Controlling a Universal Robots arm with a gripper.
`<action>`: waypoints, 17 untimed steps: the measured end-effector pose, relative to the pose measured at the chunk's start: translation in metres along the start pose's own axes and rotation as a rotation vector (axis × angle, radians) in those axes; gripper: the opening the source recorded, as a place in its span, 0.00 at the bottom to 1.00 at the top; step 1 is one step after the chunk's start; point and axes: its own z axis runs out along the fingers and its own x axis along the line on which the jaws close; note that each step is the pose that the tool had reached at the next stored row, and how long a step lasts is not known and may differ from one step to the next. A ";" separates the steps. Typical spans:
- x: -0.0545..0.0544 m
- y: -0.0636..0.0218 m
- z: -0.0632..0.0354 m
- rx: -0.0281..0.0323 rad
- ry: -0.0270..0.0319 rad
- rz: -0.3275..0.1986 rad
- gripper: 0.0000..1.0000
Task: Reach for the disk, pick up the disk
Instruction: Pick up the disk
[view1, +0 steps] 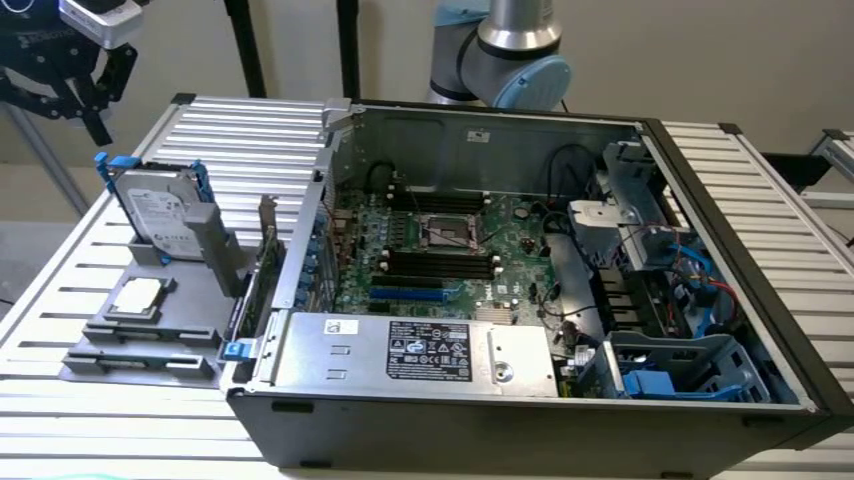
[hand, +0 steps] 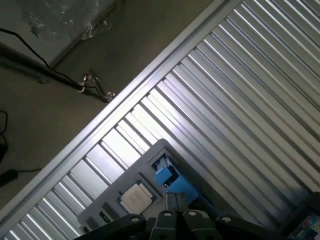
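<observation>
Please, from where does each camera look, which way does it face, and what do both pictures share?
Exterior view: above and off the slatted table, looking down at the open computer case and the upright disk; the arm and gripper show.
Wrist view: on the wrist, looking down at the slatted table, floor beyond its edge; gripper parts show.
Shared: the disk's blue bracket, the chip, the grey holder.

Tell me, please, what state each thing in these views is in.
disk: standing on edge in the grey holder, ungripped.
hand: up in the air, clear of the disk.
processor chip: lying flat in the holder's recess.
computer case: on its side, open.
power supply: mounted inside the case.
</observation>
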 end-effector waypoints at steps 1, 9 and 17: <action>0.000 0.0000 0.0000 0.0000 0.0006 -0.015 0.11; 0.000 -0.0002 0.0003 -0.0001 0.0050 -0.142 0.11; -0.001 -0.0010 0.0004 -0.0004 0.0087 -0.246 0.11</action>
